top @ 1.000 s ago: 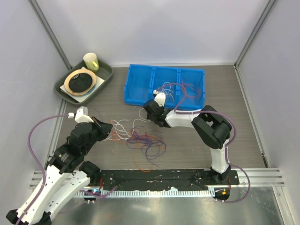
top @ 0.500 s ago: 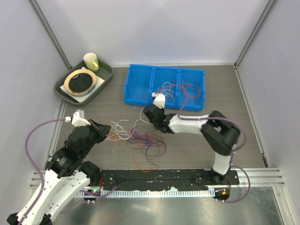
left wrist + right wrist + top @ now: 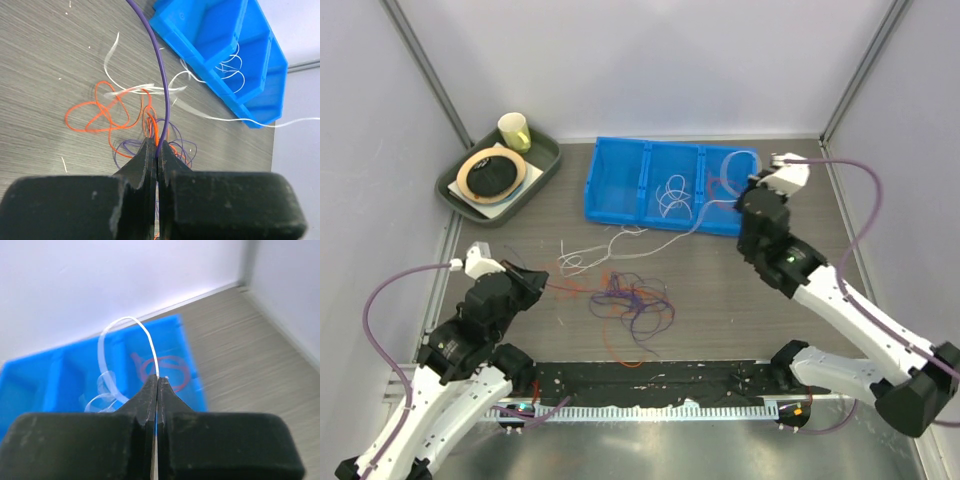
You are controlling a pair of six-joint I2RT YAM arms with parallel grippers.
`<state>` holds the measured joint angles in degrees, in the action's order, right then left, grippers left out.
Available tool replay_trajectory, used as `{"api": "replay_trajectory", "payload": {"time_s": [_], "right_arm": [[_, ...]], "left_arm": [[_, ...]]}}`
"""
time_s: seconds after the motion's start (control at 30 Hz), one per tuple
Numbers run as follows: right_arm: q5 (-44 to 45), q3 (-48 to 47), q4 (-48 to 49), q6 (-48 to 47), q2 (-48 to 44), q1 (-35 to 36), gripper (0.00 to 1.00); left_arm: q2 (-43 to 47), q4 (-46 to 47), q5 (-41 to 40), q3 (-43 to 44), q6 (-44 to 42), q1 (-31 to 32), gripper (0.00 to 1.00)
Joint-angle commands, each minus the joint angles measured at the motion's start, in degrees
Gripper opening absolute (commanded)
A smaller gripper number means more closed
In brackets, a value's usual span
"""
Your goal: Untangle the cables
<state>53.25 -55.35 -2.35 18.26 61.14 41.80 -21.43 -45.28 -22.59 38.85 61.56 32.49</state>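
Observation:
The cables lie as a tangle of purple [image 3: 638, 300] and orange-red [image 3: 616, 345] wires mid-table, with loose white ones [image 3: 582, 262] to its left. My left gripper [image 3: 538, 281] is shut on a purple cable [image 3: 162, 85] at the tangle's left edge; orange loops [image 3: 100, 111] lie beyond the tips. My right gripper [image 3: 740, 205] hangs over the blue bin [image 3: 610, 205], shut on a white cable [image 3: 122, 322] that stretches back to the tangle [image 3: 665, 240]. White cables [image 3: 672, 195] sit in the middle compartment and an orange-red one [image 3: 167, 371] in the right one.
A dark green tray [image 3: 546, 168] with a yellow cup [image 3: 514, 130] and a tape roll [image 3: 491, 172] stands at the back left. Walls close in the table on the left, back and right. A black rail [image 3: 660, 385] runs along the near edge.
My right gripper has swung from the tangle to the right, over the bin's right end, drawing a white cable out in a slack curve. My left gripper has shifted slightly left and nearer, still holding the purple cable.

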Motion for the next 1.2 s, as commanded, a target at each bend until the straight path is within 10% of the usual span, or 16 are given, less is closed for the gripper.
{"api": "replay_trajectory", "payload": {"time_s": [0.0, 0.9, 1.17], "right_arm": [[5.36, -1.77, -3.36, -5.69, -6.03, -9.34, 0.01], [14.95, -27.70, 9.38, -40.58, -1.47, -25.62, 0.01], [-18.47, -40.07, -13.46, -16.54, 1.33, -25.63, 0.01]], "left_arm": [[1.04, -1.39, -2.98, 0.96, 1.72, -0.23, 0.00], [-4.41, -27.31, -25.65, 13.44, 11.92, -0.23, 0.00], [-1.77, -6.16, -11.27, 8.45, -3.72, -0.23, 0.00]]}}
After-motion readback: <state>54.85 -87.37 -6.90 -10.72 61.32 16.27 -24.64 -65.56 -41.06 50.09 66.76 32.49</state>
